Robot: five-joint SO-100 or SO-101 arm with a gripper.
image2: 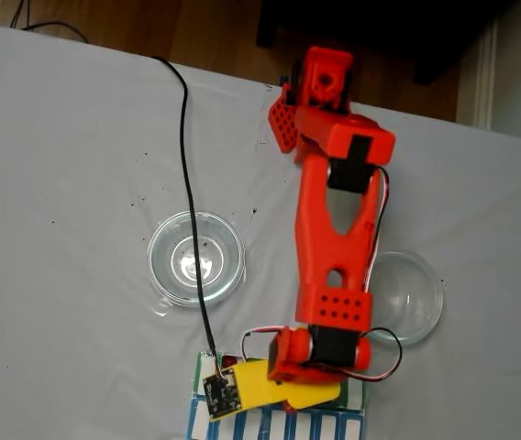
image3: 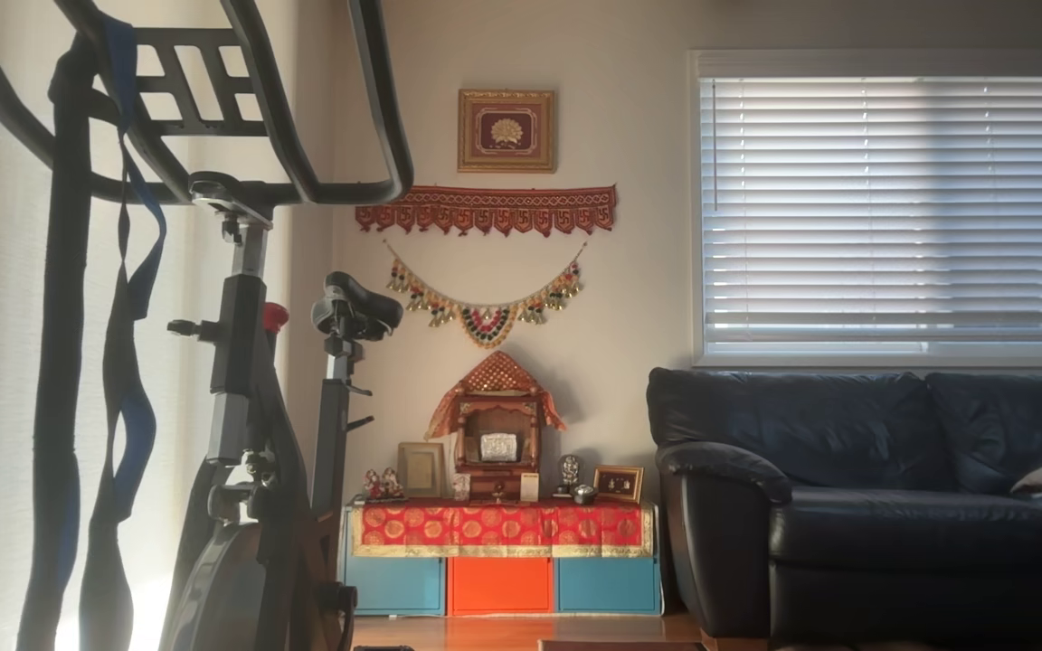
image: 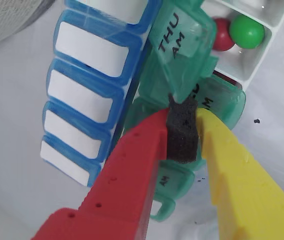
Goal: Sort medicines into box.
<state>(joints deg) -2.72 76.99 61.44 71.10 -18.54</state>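
While the claw (image: 184, 131) hovers closed, its black foam pad touching a raised green lid, the box (image: 182, 65) runs toward 12 o'clock in the wrist view; two pills (image: 236, 32) sit at 1 o'clock in an open compartment.

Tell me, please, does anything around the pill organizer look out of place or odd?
Yes. In the wrist view the THU AM lid of the green box stands tilted open. The gripper has a black foam pad between its fingers, near the lid's edge. Dark specks dot the white cloth.
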